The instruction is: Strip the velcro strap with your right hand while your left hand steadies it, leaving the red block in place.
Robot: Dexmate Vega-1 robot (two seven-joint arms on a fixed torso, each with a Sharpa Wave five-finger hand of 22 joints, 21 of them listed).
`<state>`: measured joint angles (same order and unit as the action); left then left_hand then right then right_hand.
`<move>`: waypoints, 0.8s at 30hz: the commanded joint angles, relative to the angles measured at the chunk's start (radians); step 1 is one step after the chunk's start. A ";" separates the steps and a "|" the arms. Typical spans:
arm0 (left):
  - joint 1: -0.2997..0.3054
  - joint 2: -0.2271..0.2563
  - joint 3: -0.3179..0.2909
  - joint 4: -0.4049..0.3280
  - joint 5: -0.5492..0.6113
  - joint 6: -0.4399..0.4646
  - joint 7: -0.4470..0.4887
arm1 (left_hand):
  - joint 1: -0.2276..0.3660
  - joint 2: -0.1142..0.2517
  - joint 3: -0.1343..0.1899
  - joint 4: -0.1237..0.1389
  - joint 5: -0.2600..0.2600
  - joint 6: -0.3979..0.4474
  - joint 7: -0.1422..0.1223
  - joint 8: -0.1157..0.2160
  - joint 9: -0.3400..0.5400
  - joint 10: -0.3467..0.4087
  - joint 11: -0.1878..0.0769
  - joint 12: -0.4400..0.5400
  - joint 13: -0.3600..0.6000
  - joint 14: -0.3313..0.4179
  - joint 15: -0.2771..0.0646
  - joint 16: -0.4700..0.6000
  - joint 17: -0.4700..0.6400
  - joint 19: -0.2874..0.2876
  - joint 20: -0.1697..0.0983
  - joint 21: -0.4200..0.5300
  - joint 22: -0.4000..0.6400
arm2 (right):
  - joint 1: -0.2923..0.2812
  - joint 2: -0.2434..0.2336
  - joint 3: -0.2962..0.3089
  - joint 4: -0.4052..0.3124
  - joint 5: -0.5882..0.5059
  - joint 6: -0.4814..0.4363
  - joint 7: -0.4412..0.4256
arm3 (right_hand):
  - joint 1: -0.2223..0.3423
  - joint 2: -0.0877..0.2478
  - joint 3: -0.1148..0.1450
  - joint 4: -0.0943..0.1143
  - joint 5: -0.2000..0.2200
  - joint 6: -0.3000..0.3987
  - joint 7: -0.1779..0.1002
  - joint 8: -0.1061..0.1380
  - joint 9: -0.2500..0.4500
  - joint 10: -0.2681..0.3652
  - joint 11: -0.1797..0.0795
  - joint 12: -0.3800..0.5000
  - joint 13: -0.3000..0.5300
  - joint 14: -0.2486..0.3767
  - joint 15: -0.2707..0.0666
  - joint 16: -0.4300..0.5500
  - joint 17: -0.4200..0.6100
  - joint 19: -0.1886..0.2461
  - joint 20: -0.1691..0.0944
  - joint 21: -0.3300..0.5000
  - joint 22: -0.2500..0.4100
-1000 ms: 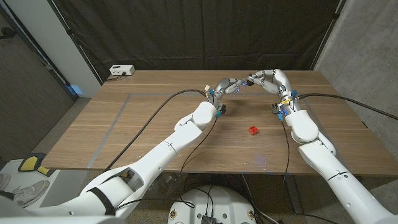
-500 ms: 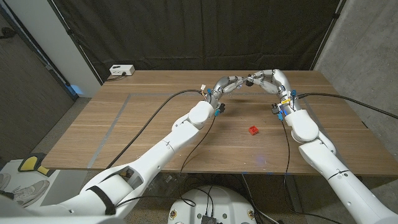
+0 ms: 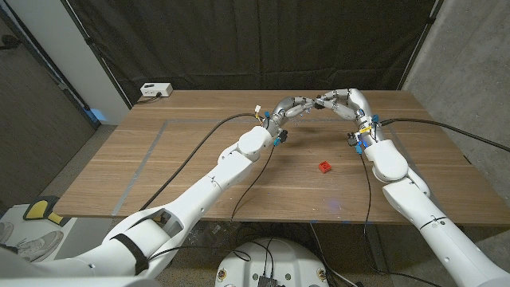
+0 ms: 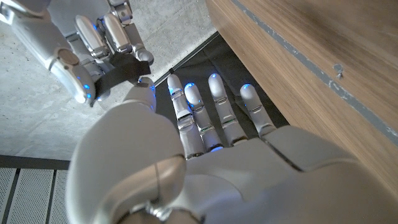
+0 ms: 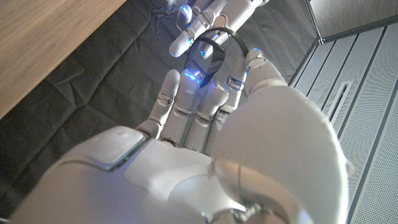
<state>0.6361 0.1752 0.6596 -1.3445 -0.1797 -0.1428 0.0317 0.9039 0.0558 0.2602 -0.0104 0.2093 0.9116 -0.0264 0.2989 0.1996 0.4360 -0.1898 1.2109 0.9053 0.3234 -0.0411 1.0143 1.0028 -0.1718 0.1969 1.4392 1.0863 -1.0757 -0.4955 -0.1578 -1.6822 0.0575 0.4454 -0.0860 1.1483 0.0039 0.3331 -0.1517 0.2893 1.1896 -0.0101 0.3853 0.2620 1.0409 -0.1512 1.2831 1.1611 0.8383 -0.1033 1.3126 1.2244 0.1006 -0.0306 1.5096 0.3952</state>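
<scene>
The black strap [image 4: 121, 73] hangs above the table's [image 3: 199, 159] far side, pinched in the right hand [image 3: 341, 102]; the wrist views show that grip, and no writing is legible. The red block [image 3: 325, 167] lies nearer, apart.

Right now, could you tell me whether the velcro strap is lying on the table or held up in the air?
Held up: the strap is gripped by the right hand alone.
</scene>
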 commanded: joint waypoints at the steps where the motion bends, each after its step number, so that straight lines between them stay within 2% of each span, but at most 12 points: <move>1: -0.003 -0.011 -0.013 0.039 -0.066 -0.063 -0.047 | -0.003 0.057 0.053 0.020 -0.006 0.019 0.038 -0.010 0.004 0.004 0.040 0.011 0.010 -0.017 -0.066 -0.017 0.011 -0.110 0.010 -0.038 0.003 | 0.007 0.002 -0.006 0.003 -0.009 -0.008 -0.007 | -0.011 0.001 0.011 0.000 0.004 0.007 0.003 0.006 0.100 0.000 -0.010 -0.003 0.003 0.008 -0.114 -0.003 0.004 -0.006 -0.003 0.012 -0.002; 3: -0.004 -0.007 -0.013 0.036 -0.076 -0.058 -0.061 | -0.014 0.041 0.055 0.022 -0.010 0.021 0.034 -0.012 0.006 0.004 0.035 0.010 0.010 -0.011 -0.073 -0.020 0.013 -0.104 0.015 -0.045 0.005 | 0.007 0.003 -0.006 0.003 -0.004 -0.007 -0.006 | -0.013 0.000 0.012 0.001 0.004 0.007 0.002 0.006 0.101 0.000 -0.010 -0.002 0.005 0.008 -0.114 -0.004 0.004 -0.006 -0.002 0.013 -0.003; 6: -0.006 -0.001 -0.009 0.029 -0.066 -0.052 -0.055 | -0.013 0.010 0.053 0.007 -0.018 0.017 0.029 -0.017 0.010 -0.006 0.026 0.012 0.019 -0.015 -0.077 -0.021 0.022 -0.103 0.018 -0.035 0.021 | 0.006 0.001 -0.006 0.002 -0.006 -0.006 -0.005 | -0.014 0.000 0.015 0.001 0.004 0.006 0.002 0.005 0.100 0.001 -0.013 -0.004 0.004 0.008 -0.114 -0.005 0.004 -0.008 -0.003 0.014 -0.006; 8: -0.008 0.004 -0.006 0.023 -0.054 -0.048 -0.047 | -0.023 -0.031 0.034 -0.002 -0.024 0.011 0.019 -0.022 0.012 -0.019 0.016 0.008 0.020 -0.025 -0.082 -0.016 0.031 -0.103 0.018 -0.027 0.035 | 0.005 0.002 -0.006 0.000 -0.012 -0.009 -0.010 | -0.015 -0.002 0.019 0.000 0.005 0.005 0.002 0.005 0.101 0.001 -0.010 -0.007 0.002 0.008 -0.114 -0.005 0.004 -0.007 -0.003 0.016 -0.009; 11: -0.009 0.007 -0.003 0.023 -0.051 -0.057 -0.049 | -0.008 -0.050 0.032 -0.021 -0.021 0.008 0.016 -0.026 0.015 -0.023 0.011 0.006 0.020 -0.027 -0.086 -0.015 0.028 -0.101 0.017 -0.017 0.049 | 0.005 0.004 -0.005 -0.001 -0.010 -0.011 -0.012 | -0.016 -0.002 0.023 0.000 0.005 0.006 0.002 0.006 0.100 0.001 -0.009 -0.006 0.005 0.008 -0.114 -0.006 0.004 -0.009 -0.002 0.018 -0.011; 13: -0.009 0.011 -0.002 0.019 -0.050 -0.059 -0.053 | 0.003 -0.048 0.037 -0.028 -0.019 0.006 0.014 -0.028 0.016 -0.029 0.007 0.009 0.028 -0.026 -0.087 -0.016 0.024 -0.101 0.016 -0.013 0.055 | 0.005 0.006 -0.005 -0.001 -0.007 -0.012 -0.012 | -0.016 -0.004 0.027 0.000 0.005 0.005 0.003 0.006 0.102 0.005 -0.008 -0.015 -0.007 0.009 -0.114 -0.007 0.004 -0.009 -0.002 0.020 -0.015; 16: -0.011 0.016 -0.001 0.018 -0.056 -0.062 -0.068 | 0.048 -0.035 0.067 -0.056 -0.016 -0.011 0.010 -0.038 0.018 -0.039 0.007 0.006 0.030 -0.033 -0.091 -0.019 0.020 -0.100 0.014 -0.020 0.059 | 0.005 0.012 -0.005 -0.002 -0.009 -0.012 -0.019 | -0.019 -0.006 0.032 0.000 0.005 0.007 0.004 0.006 0.100 0.002 -0.010 -0.013 0.001 0.009 -0.114 -0.008 0.004 -0.009 -0.002 0.023 -0.019; 20: -0.012 0.024 0.001 0.009 -0.051 -0.053 -0.068 | 0.117 -0.022 0.124 -0.103 0.004 -0.025 0.012 -0.047 0.022 -0.047 0.007 0.001 0.031 -0.039 -0.095 -0.028 0.015 -0.091 0.014 -0.045 0.054 | 0.007 0.012 -0.005 0.003 -0.004 -0.002 -0.016 | -0.020 -0.007 0.037 0.000 0.006 0.006 0.003 0.006 0.101 0.000 -0.009 -0.010 0.011 0.010 -0.114 -0.008 0.004 -0.008 -0.003 0.026 -0.022; 22: -0.013 0.024 0.002 0.008 -0.046 -0.049 -0.062 | 0.141 -0.021 0.154 -0.123 0.021 -0.034 0.014 -0.052 0.023 -0.053 0.004 -0.001 0.035 -0.043 -0.096 -0.032 0.021 -0.082 0.015 -0.061 0.048 | 0.007 0.013 -0.006 0.003 -0.005 0.001 -0.018 | -0.021 -0.008 0.041 -0.001 0.006 0.006 0.003 0.006 0.101 0.002 -0.010 -0.012 0.009 0.010 -0.114 -0.009 0.004 -0.010 -0.002 0.027 -0.025; 24: -0.014 0.023 0.003 0.008 -0.042 -0.050 -0.058 | 0.162 -0.029 0.199 -0.143 0.051 -0.032 0.013 -0.054 0.025 -0.046 0.002 -0.007 0.026 -0.033 -0.101 -0.047 0.014 -0.066 0.017 -0.087 0.039 | 0.007 0.012 -0.006 0.003 -0.002 0.006 -0.016 | -0.022 -0.008 0.043 0.000 0.006 0.006 0.003 0.006 0.102 0.004 -0.011 -0.013 0.007 0.011 -0.114 -0.009 0.004 -0.011 -0.002 0.028 -0.026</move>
<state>0.6289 0.1829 0.6551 -1.3223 -0.2312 -0.1941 -0.0250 1.0418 0.0305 0.4149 -0.1341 0.2319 0.8823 -0.0124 0.2477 0.2212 0.3907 -0.1872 1.2119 0.9367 0.2868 -0.0374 0.9784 1.0189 -0.1736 0.2058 1.3740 1.1319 -1.0702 -0.4874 -0.1624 -1.6808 0.0503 0.4376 -0.0971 1.1306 -0.0070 0.3648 -0.1527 0.2890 1.1877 -0.0089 0.3854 0.2763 1.0423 -0.1526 1.2721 1.1647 0.8383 -0.1033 1.3082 1.2243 0.0954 -0.0355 1.5328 0.3693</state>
